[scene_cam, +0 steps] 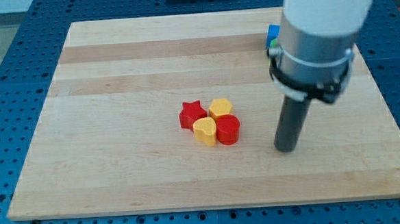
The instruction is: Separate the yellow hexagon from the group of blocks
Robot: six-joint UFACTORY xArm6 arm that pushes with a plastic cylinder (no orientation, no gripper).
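Note:
The yellow hexagon (221,109) sits near the board's middle in a tight cluster. It touches the red star (192,115) on its left, the yellow heart (204,131) below-left and the red cylinder (228,130) below. My tip (285,149) rests on the board to the right of the cluster, about a block's width or more from the red cylinder, touching no block.
A blue block (273,34) and a green block (273,45) lie near the board's top right, mostly hidden behind the arm's body. The wooden board (117,96) lies on a blue perforated table.

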